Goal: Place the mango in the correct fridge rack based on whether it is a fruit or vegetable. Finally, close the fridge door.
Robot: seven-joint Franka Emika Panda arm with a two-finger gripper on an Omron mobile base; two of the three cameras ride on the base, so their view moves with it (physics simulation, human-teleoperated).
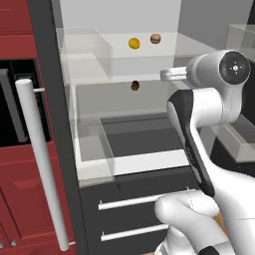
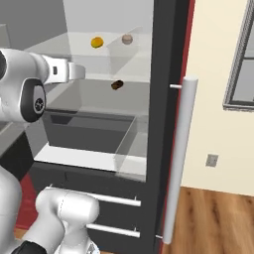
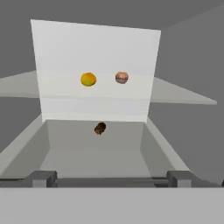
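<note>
Inside the fridge, the mango (image 1: 134, 43) sits on the upper rack (image 1: 169, 49); the gripper (image 3: 111, 178), wide open and empty, next probably shuts the door (image 2: 168, 99).

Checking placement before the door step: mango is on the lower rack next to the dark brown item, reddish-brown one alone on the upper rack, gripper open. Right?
Not quite. The mango sits on the upper fridge rack beside the reddish-brown item; the hand view shows it plainly. The dark brown item is alone on the lower level. The gripper is open, holding nothing.
</note>
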